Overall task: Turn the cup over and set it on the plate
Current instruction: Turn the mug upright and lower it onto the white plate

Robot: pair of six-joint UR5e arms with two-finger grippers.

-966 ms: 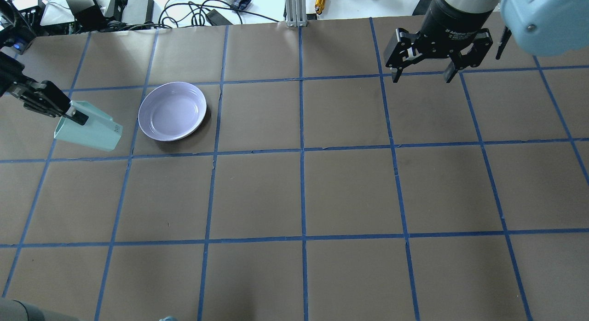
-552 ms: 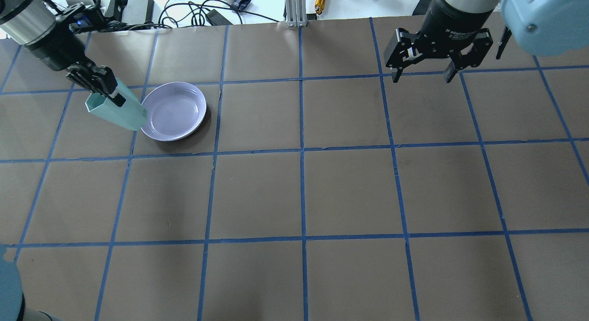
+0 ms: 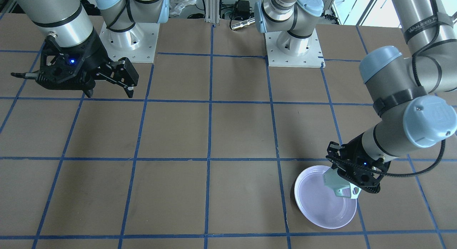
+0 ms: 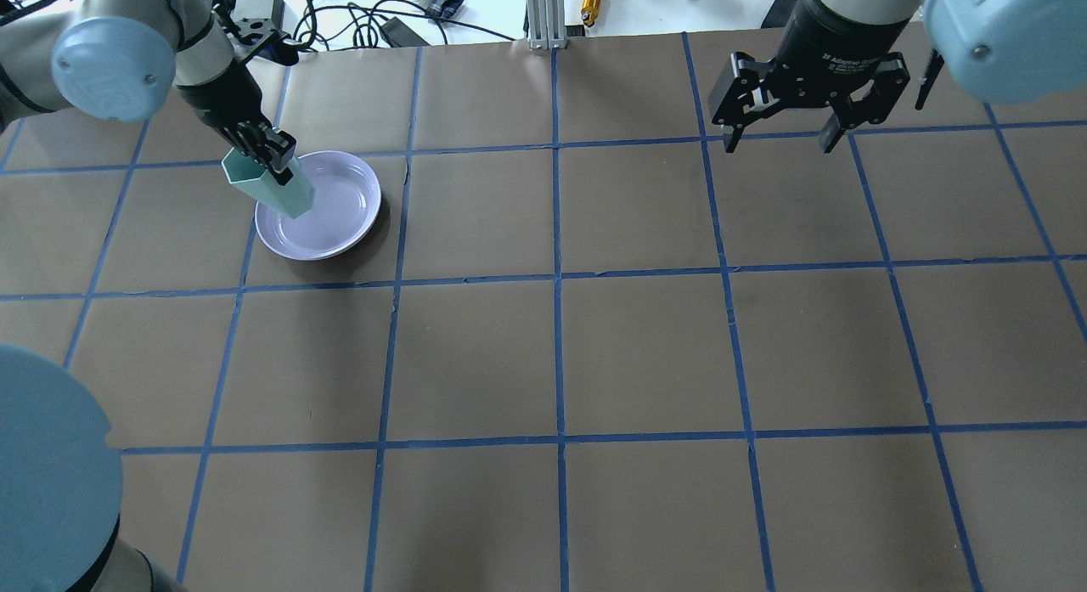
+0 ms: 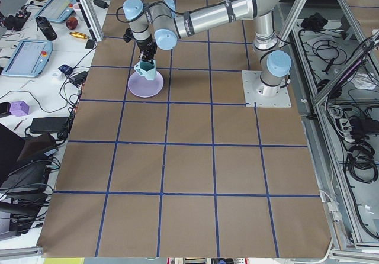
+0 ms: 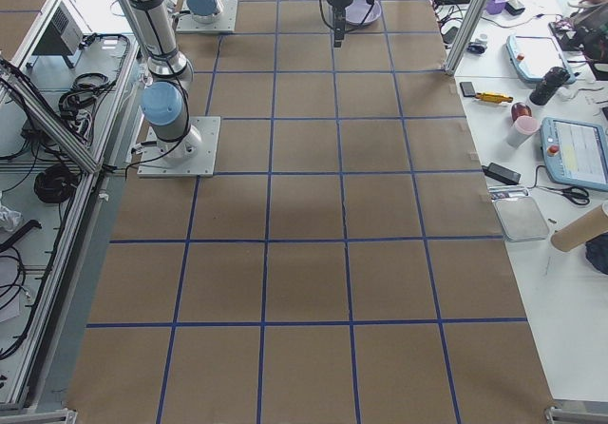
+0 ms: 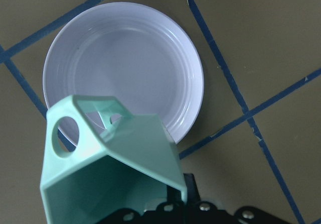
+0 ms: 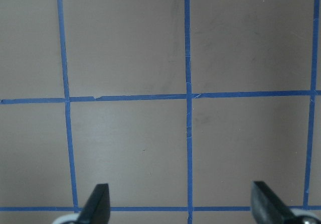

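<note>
The pale mint-green cup hangs tilted in my left gripper, which is shut on its rim wall. Its open hexagonal rim points up and left, its base down toward the plate. The cup is over the left part of the lavender plate; I cannot tell whether they touch. In the front view the cup sits under the left gripper, over the plate's right side. The left wrist view shows the cup above the plate. My right gripper is open and empty, far right.
The table is brown paper with a blue tape grid. Cables, boxes and small tools lie beyond the far edge. The right wrist view shows only bare paper between the open fingers. Both arm bases stand at the robot's side.
My left arm has carried the cup rightward, from left of the plate to over the plate's left part, and turned it more upright. The right arm has not moved.
</note>
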